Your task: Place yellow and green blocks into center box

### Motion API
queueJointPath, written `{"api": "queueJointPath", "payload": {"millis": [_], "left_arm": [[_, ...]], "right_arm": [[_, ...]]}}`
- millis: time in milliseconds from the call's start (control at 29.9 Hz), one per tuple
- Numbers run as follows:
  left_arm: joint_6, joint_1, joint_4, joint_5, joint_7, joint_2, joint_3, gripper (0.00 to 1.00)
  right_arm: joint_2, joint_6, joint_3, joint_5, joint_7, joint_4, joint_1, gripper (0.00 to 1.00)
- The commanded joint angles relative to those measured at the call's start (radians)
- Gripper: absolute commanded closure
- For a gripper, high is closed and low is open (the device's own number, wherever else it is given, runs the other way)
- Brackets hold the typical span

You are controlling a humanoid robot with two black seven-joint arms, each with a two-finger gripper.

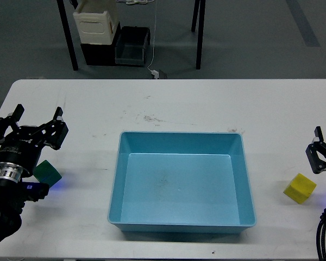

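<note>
The light-blue center box sits in the middle of the white table with nothing inside it. The green block lies on the table left of the box, partly hidden by my left wrist. My left gripper hovers just beyond the block, open, with nothing between its spread fingers. The yellow block rests on the table right of the box. My right gripper is at the right edge, just above and beyond the yellow block; only part of it shows, so its state is unclear.
The table's far edge runs across the top of the view. Beyond it on the floor stand a cream-white bin, a dark grey crate and black stand legs.
</note>
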Motion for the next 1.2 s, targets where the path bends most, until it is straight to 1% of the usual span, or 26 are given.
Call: {"api": "queueJointPath", "payload": {"millis": [0,334,434,534,635,735,801,902,968,1069,1102,1135,1169], "left_arm": [[0.003,0.000,0.001,0.001,0.000,0.000,0.000,0.00],[0.003,0.003,0.003,0.001,0.000,-0.003,0.000,0.00],[0.007,0.003,0.006,0.001,0.000,-0.003,0.000,0.00],[0.006,0.005,0.017,0.001,0.000,-0.007,0.000,0.00],[0.006,0.005,0.017,0.001,0.000,-0.009,0.000,0.00],[0.004,0.005,0.017,0.001,0.000,-0.009,0.002,0.00],[0.004,0.005,0.018,0.001,0.000,-0.009,0.000,0.00],[0.004,0.005,0.018,0.001,0.000,-0.009,0.000,0.00],[0.004,0.005,0.018,0.001,0.000,-0.011,0.000,0.00],[0.004,0.005,0.018,0.001,0.000,-0.009,0.000,0.00],[0.004,0.005,0.018,0.001,0.000,-0.009,0.000,0.00],[0.004,0.005,0.018,0.001,0.000,-0.009,0.000,0.00],[0.004,0.005,0.020,0.001,0.000,-0.009,0.000,0.00]], "right_arm": [[0.000,0.000,-0.002,0.000,0.000,-0.002,-0.001,0.00],[0.000,0.003,0.023,-0.008,0.006,-0.009,0.008,0.00],[0.000,0.026,0.050,-0.022,0.006,-0.013,0.025,0.00],[0.000,0.043,0.064,-0.096,0.006,-0.013,0.057,0.00],[-0.089,0.044,0.078,-0.266,0.006,-0.015,0.076,0.00],[-0.204,0.043,0.086,-0.527,0.006,-0.016,0.105,0.00],[-0.253,0.037,0.084,-0.670,0.006,-0.024,0.139,0.00],[-0.305,0.031,0.071,-0.822,0.005,-0.028,0.208,0.00],[-0.376,0.023,0.048,-0.951,0.006,-0.033,0.232,0.01],[-0.526,0.043,-0.032,-1.109,0.012,-0.030,0.266,0.01],[-0.588,0.067,-0.073,-1.156,0.024,-0.029,0.278,0.01],[-0.653,0.098,-0.110,-1.199,0.049,-0.029,0.295,0.01],[-0.710,0.127,-0.141,-1.242,0.087,-0.030,0.320,0.01]]}}
